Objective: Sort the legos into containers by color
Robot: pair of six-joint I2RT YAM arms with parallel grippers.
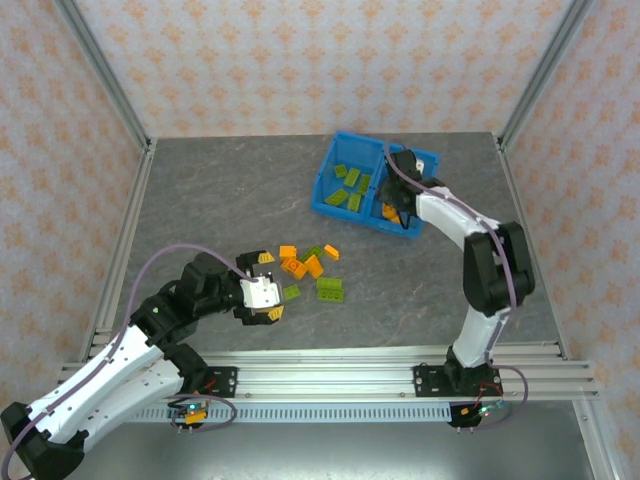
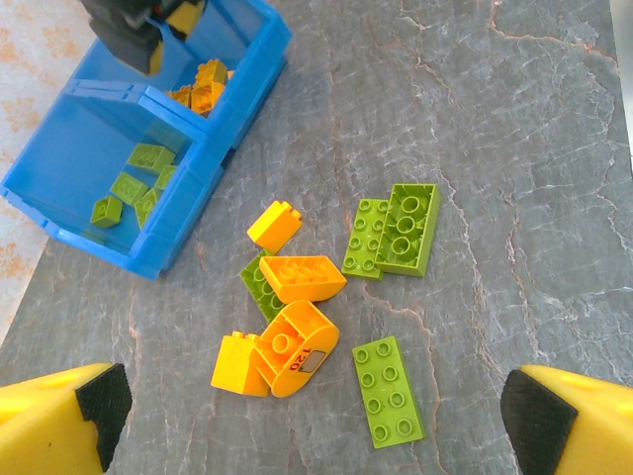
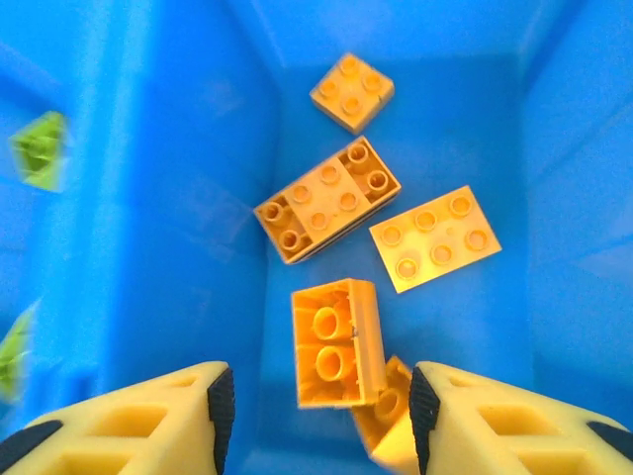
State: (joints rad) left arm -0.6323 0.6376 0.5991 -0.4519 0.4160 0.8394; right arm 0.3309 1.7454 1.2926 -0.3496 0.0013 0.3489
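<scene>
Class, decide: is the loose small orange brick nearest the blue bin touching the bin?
Apart. The left wrist view shows bare table between the small orange brick and the blue bin.

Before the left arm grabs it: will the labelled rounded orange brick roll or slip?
Looks like rigid moulded plastic, so the rounded brick should hold shape. Its curved face could slide in the left pincer. It touches a square orange brick; a push probably shifts both.

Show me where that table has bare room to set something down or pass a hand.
The far table, left of the blue bin, is bare; so is the patch between the loose bricks and the right arm. Crowded: the brick pile, beside the left gripper, and the bin.
</scene>
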